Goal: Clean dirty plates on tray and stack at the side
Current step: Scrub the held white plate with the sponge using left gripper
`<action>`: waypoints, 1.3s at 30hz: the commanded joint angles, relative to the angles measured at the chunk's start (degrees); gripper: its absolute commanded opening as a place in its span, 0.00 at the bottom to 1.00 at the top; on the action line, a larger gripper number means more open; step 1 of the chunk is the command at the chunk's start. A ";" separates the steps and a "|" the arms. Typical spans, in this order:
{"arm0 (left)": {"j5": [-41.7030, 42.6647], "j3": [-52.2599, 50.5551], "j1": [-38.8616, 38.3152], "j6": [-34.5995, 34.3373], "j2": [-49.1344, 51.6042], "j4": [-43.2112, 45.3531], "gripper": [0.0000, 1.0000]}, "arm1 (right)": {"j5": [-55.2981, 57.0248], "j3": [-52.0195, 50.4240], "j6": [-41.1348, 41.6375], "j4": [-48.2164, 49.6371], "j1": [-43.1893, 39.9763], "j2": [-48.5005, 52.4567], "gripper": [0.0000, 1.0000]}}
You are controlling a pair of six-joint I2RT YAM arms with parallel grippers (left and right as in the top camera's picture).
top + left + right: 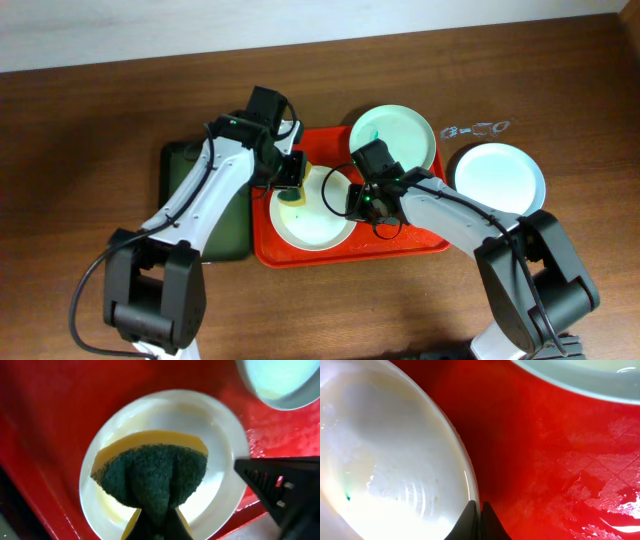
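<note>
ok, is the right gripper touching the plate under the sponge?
Touching. Right wrist view: the right gripper is shut on the rim of the plate, with no gap visible.

Brown wood table (90,150). Red tray (400,245) in the middle, green tray (180,160) touching its left side, one plate (500,178) just right of it, small unclear clear item (478,128) behind the plate.

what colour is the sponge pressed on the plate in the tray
Dark green scouring face on a yellow sponge body; it shows best in the left wrist view.
</note>
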 commanded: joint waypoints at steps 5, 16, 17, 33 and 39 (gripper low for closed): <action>-3.74 -10.08 -3.39 -4.28 4.00 8.57 0.00 | -0.35 1.05 -0.42 0.15 0.31 -0.98 0.04; -0.35 -15.13 -3.34 -6.73 4.76 19.47 0.00 | -0.33 1.05 -0.61 0.17 0.31 -0.98 0.04; 1.36 -14.64 -3.23 -6.71 4.39 20.06 0.00 | -0.33 1.05 -0.61 0.15 0.31 -0.98 0.04; -6.64 -6.71 3.02 -4.74 -3.04 7.69 0.00 | -0.35 1.05 -0.83 0.15 0.31 -0.98 0.04; -9.01 -9.49 -0.48 -4.37 -2.10 8.41 0.00 | -0.35 1.05 -0.83 0.13 0.31 -0.98 0.04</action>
